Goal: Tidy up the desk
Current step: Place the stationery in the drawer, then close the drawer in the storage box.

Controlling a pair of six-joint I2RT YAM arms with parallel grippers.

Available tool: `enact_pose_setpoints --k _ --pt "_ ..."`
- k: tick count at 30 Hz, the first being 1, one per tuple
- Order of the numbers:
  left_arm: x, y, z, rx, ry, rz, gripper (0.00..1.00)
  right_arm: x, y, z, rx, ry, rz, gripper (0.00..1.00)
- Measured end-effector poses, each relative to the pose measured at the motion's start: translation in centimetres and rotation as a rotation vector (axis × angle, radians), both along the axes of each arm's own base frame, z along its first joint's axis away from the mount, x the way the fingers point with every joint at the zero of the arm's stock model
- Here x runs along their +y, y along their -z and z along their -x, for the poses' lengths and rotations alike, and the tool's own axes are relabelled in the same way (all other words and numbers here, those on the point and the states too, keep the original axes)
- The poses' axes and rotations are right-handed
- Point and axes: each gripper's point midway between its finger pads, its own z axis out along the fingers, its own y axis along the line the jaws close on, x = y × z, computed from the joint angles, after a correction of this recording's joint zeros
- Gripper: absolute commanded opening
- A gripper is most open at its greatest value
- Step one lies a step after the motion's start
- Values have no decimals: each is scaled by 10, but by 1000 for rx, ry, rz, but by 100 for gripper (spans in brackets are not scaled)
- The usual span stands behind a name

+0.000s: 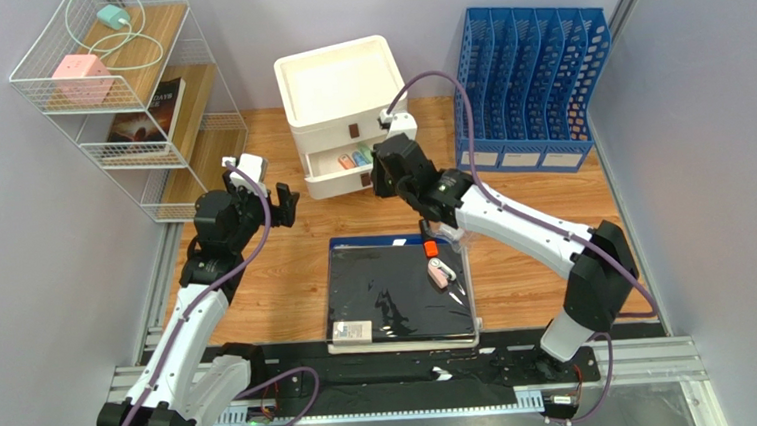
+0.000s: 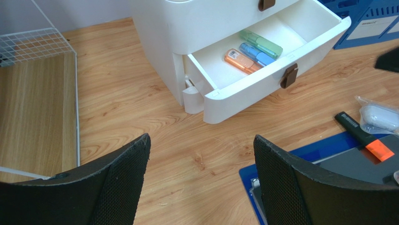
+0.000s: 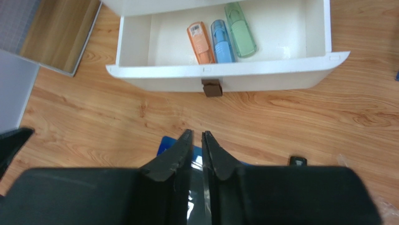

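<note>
Though partly done, with three pens [image 3: 220, 40] in drawer [image 1: 336, 187] at far edge of desk [image 1: 277, 280], still must clear marker [image 1: 431, 246] and pouch [image 1: 442, 277] from folder [image 1: 383, 298] near front edge. Holds nothing: left gripper [image 2: 201, 140] spread, right gripper [image 3: 195, 134] nearly pressed together.

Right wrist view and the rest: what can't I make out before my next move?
Right gripper, right wrist view: fingers nearly together; anything pinched is hidden in the slit.
Upper drawer, all views: shut, contents hidden.
Bagged white item, left wrist view: cut off by the right edge.
Folder label, top view: too small to read.
</note>
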Motion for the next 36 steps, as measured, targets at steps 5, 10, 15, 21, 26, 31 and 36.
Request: enact_pose_setpoints --k 5,10,15,21,26,31,36 --pt "0 0 -1 0 -2 0 86 2 28 26 -35 -11 71 15" --pt "-4 -24 -26 17 -1 -3 85 -7 75 23 -3 26 171 21" --pt "-8 -96 -79 -75 -27 9 85 -6 91 10 -22 56 215 21" --pt "-2 -121 -118 -102 -98 21 85 9 99 -9 -40 64 242 22" --pt "2 -87 -157 -20 -160 3 85 16 93 -20 -56 69 232 22" --pt "0 -34 -190 109 -189 -11 85 11 85 -33 -70 91 216 22" --pt "-4 -33 -209 109 -194 2 72 4 85 -45 -71 111 221 21"
